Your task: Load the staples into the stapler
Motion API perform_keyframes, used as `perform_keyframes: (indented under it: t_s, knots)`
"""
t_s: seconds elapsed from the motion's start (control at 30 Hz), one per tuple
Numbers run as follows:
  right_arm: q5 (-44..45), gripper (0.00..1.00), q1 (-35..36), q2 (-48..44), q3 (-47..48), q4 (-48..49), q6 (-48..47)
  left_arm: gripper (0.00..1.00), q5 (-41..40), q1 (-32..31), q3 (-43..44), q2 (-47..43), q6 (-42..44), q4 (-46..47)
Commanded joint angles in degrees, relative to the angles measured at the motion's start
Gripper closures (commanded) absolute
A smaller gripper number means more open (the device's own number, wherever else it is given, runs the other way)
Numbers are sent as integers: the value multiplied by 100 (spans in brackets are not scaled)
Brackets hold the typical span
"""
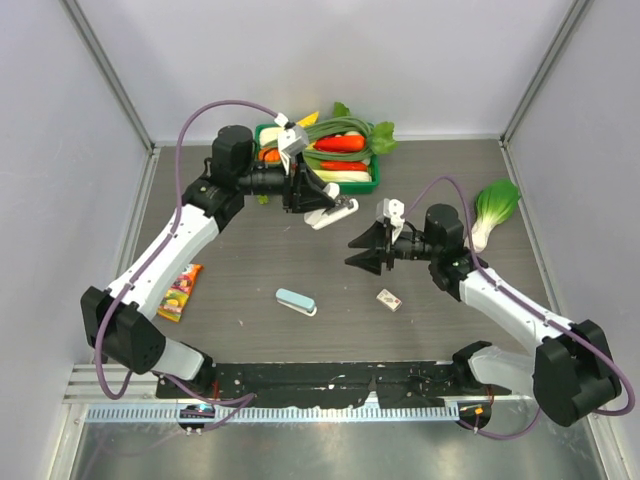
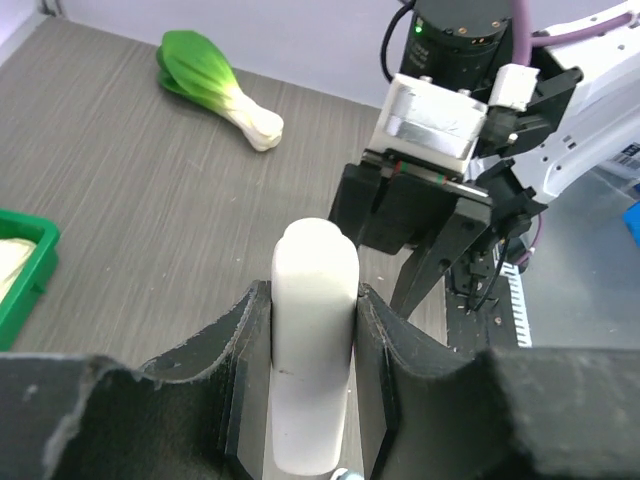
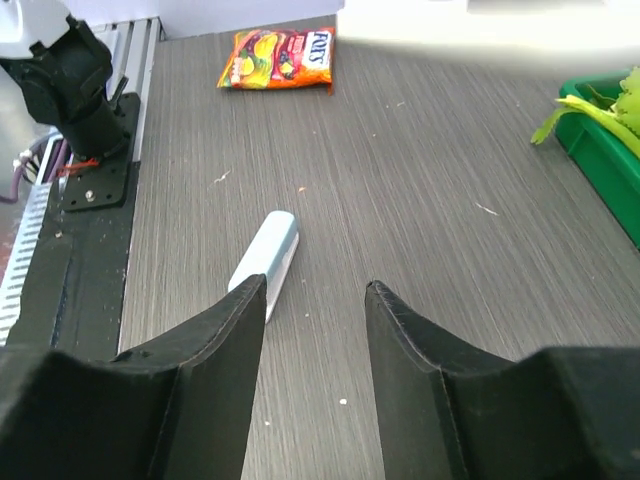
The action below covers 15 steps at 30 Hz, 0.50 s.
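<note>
Left gripper [image 2: 313,300]: closed on the white stapler [image 2: 313,350], which is clamped between both fingers.
Right gripper [image 3: 315,290]: jaws are held partly apart; nothing is gripped.
Staples [image 1: 389,299]: the small whitish box is laid flat on the table [image 1: 250,260], near the right gripper and untouched.
Pale blue oblong item [image 1: 296,301]: laid left of the staples.

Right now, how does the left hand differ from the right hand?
The left hand is shut on the white stapler; the right hand is open and holds nothing. The left hand is up beside the green tray; the right hand is nearer the table's middle, closer to the staples. Both point inward, facing each other.
</note>
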Motion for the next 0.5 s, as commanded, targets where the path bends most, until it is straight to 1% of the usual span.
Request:
perform_keyframes:
  t_s: [0.0, 0.03, 0.07, 0.1, 0.17, 0.2, 0.23, 0.27, 0.33, 0.47]
  knots:
    - [467, 50, 150, 110, 121, 914, 565, 100, 238, -59, -182, -241, -635, 1049]
    - [581, 50, 150, 93, 261, 826, 496, 100, 107, -68, -182, -241, -574, 1014]
    - [817, 50, 150, 58, 358, 321, 251, 100, 28, -59, -173, -267, -503, 839]
    - [916, 47, 150, -117, 454, -15, -456, 100, -43, -59, -173, -284, -416, 768]
    - [1214, 42, 150, -381, 508, -595, -1225, 100, -368, -59, -199, -328, -415, 671]
    - [1581, 36, 142, -661, 456, -607, -1750, 100, -438, -59, -217, -328, -415, 636]
    - [1715, 33, 150, -733, 473, -668, -2042, 100, -535, -59, -226, -328, -380, 583]
    - [1760, 32, 142, -751, 595, -1225, -2358, 100, -579, -59, -235, -294, -345, 539]
    - [1857, 28, 159, -795, 823, -1643, -3009, 100, -702, -59, -252, -249, -318, 434]
    - [2032, 25, 229, -813, 1096, -2109, -3494, 100, -931, -59, -270, -21, -353, 328]
